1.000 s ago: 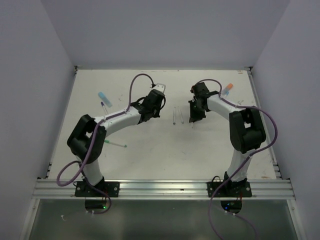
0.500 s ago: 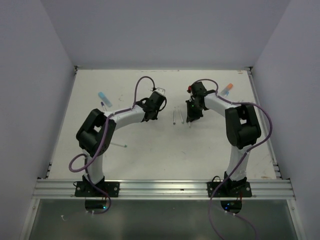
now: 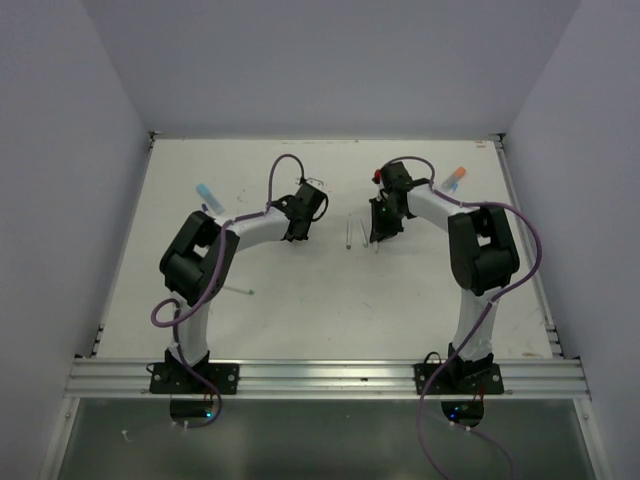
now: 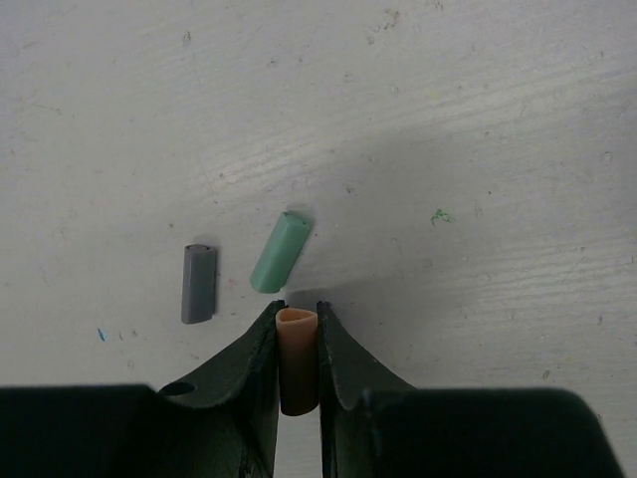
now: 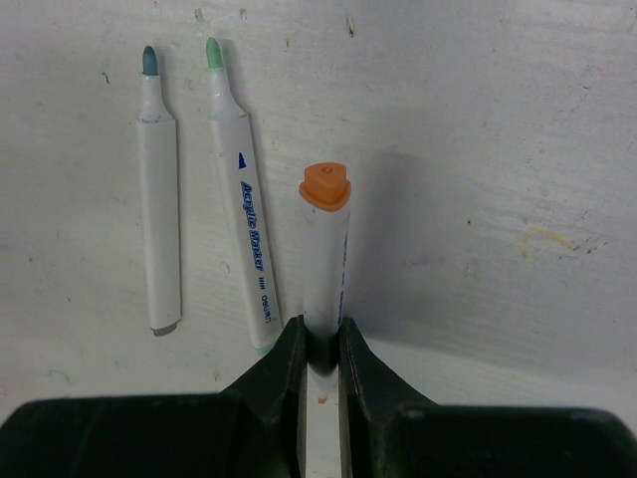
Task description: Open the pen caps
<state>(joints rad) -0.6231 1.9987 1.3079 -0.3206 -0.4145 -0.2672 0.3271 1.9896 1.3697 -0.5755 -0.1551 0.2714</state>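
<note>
My left gripper (image 4: 297, 311) is shut on a short orange pen cap (image 4: 297, 349), held just above the table; in the top view it (image 3: 300, 225) is at mid-table. A green cap (image 4: 280, 251) and a grey cap (image 4: 199, 283) lie loose just ahead of it. My right gripper (image 5: 320, 329) is shut on a white marker barrel (image 5: 324, 259) whose orange end (image 5: 324, 186) is bare; in the top view it (image 3: 378, 232) is to the right of centre. Two uncapped white markers (image 5: 159, 229) (image 5: 244, 219) lie to its left.
A light blue cap (image 3: 207, 190) lies at the far left. An orange-ended marker (image 3: 455, 180) lies at the far right. A thin green-tipped pen (image 3: 238, 291) lies near the left arm. The two uncapped markers (image 3: 354, 232) lie between the grippers.
The left arm has folded in, its elbow moving right, and its gripper has shifted slightly left. The right gripper has moved a little left.
</note>
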